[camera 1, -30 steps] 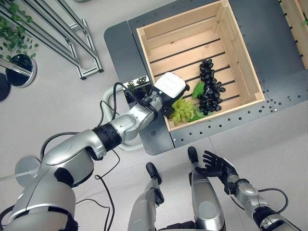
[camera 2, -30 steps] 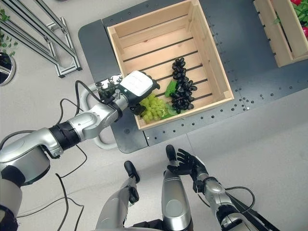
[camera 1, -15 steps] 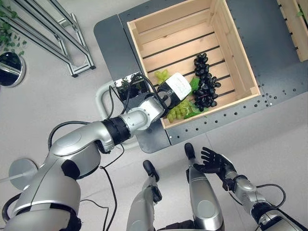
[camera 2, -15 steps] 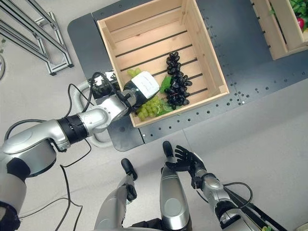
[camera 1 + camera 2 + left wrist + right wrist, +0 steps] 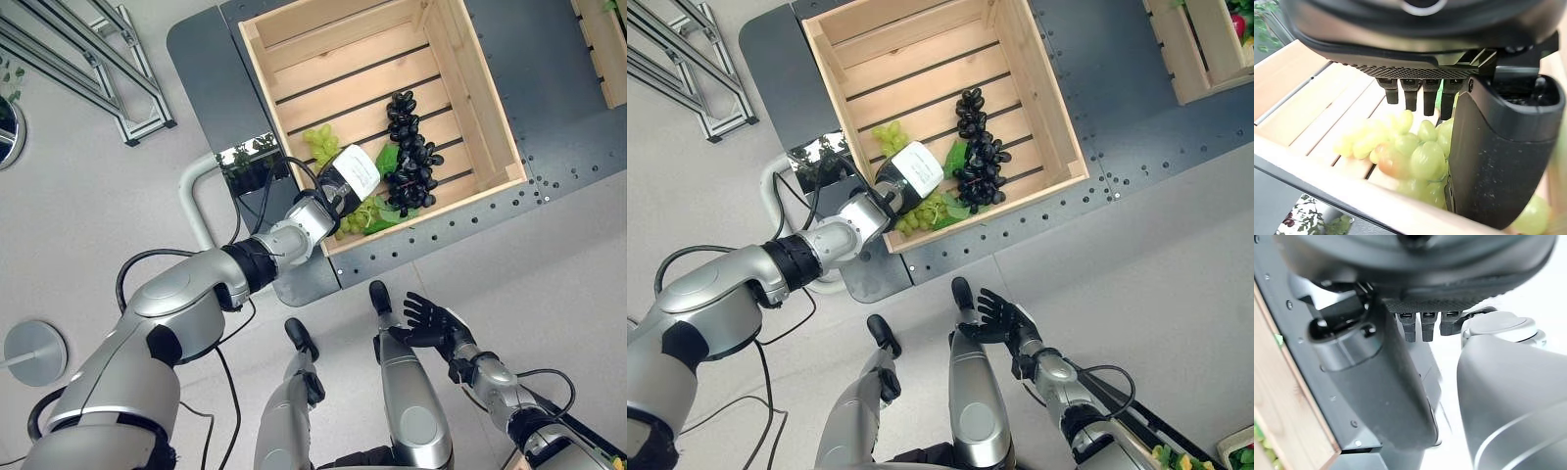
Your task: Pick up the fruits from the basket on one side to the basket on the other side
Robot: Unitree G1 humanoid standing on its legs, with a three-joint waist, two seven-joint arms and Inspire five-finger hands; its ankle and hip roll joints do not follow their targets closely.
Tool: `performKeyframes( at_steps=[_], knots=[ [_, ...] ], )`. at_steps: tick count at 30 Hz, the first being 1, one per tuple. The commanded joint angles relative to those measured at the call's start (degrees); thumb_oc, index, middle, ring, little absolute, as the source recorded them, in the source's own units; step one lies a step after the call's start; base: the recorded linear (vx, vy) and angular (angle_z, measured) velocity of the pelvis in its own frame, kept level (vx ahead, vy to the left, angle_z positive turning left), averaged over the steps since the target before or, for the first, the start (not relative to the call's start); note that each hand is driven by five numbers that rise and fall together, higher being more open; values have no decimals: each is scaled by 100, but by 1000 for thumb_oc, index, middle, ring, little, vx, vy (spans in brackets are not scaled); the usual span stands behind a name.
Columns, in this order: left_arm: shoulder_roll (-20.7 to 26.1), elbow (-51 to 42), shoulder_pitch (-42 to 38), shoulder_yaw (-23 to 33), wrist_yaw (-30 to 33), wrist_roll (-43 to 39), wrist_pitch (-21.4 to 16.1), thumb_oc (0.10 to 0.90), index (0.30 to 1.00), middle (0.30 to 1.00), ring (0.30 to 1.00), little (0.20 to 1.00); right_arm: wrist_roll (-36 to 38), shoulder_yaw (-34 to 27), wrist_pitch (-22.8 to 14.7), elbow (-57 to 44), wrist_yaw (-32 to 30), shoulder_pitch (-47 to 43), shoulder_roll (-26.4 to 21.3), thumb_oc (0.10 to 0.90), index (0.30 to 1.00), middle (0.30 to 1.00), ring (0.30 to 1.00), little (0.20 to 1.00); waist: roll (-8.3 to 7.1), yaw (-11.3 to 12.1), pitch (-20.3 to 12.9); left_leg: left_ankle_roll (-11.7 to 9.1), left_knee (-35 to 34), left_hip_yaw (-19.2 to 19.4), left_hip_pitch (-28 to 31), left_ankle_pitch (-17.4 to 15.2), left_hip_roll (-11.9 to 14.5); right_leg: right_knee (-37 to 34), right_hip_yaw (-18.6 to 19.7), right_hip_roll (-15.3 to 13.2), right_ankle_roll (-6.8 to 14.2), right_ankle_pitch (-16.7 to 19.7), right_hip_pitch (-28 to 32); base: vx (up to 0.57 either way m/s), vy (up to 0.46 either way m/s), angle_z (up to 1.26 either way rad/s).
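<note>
1. Nearest, my right hand (image 5: 436,323) is hanging low beside me over the pale floor (image 5: 549,284), fingers spread apart and gripping nothing.
2. Just beyond it, the dark perforated platform (image 5: 549,147) is carrying a wooden crate (image 5: 460,73), the near rim of which is facing me.
3. My left hand (image 5: 345,181) is reaching over the left rim into the crate's near left corner, and it is lying on a bunch of green grapes (image 5: 1415,152).
4. In the left wrist view my fingers (image 5: 1410,95) are hanging straight down over the grapes and the thumb (image 5: 1498,156) is standing beside the bunch; I cannot tell whether they are actually pinching it.
5. Some green grapes are showing on the near side of my hand by the rim, and a smaller cluster (image 5: 318,142) is lying on the slats just past it on the far left.
6. Just right of my left hand, a bunch of black grapes (image 5: 409,152) with a green leaf (image 5: 388,160) is lying on the crate's slatted bottom.
7. Farther right, a second wooden crate (image 5: 1190,49) is sitting at the platform's far right edge.
</note>
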Motion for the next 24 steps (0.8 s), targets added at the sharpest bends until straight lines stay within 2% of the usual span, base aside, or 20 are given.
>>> performKeyframes(
  at_steps=[1, 6, 10, 14, 18, 24],
  knots=[
    [231, 702, -337, 522, 1102, 19, 304, 400, 300, 300, 300, 300, 323, -22, -423, -282, -66, 39, -1, 800, 900, 900, 900, 900, -408, -54, -25, -260, 1195, 106, -638, -205, 351, -218, -121, 392, -420, 413, -10, 0, 0, 0],
    [294, 1173, -253, 645, 2067, 12, 64, 400, 300, 300, 300, 300, 347, -31, -496, -345, -142, 51, 41, 800, 900, 900, 900, 900, -460, -28, -25, -264, 1149, 131, -641, -203, 356, -250, -138, 393, -418, 443, -11, 2, 1, -1],
    [344, 1314, -252, 735, 2458, -2, -66, 400, 300, 300, 300, 300, 355, -39, -526, -370, -169, 88, 71, 800, 900, 900, 900, 900, -491, -18, -25, -264, 1137, 119, -661, -204, 352, -254, -144, 403, -414, 461, -33, 0, 0, 0],
    [442, 1384, -224, 819, 2946, -220, -359, 400, 300, 300, 300, 300, 376, -52, -597, -465, -311, 146, 122, 800, 900, 900, 900, 900, -521, 11, -25, -254, 1046, 133, -568, -190, 345, -282, -153, 419, -407, 477, 18, 0, 0, 0],
    [625, 1112, -201, 937, 3406, -18, -639, 400, 300, 300, 300, 300, 420, -162, -698, -556, -401, 214, 121, 800, 900, 900, 900, 900, -515, 45, -25, -258, 895, 129, -401, -168, 323, -395, -147, 437, -391, 501, 157, 0, 0, 0],
    [1297, -125, -128, 1202, 3791, 73, -688, 400, 300, 300, 300, 300, 468, -496, -910, -1129, -623, 577, -60, 800, 900, 900, 900, 900, -438, 161, -26, -248, 584, 49, -30, -114, 292, -595, -186, 437, -373, 514, 508, -2, -25, 1]
  ],
)
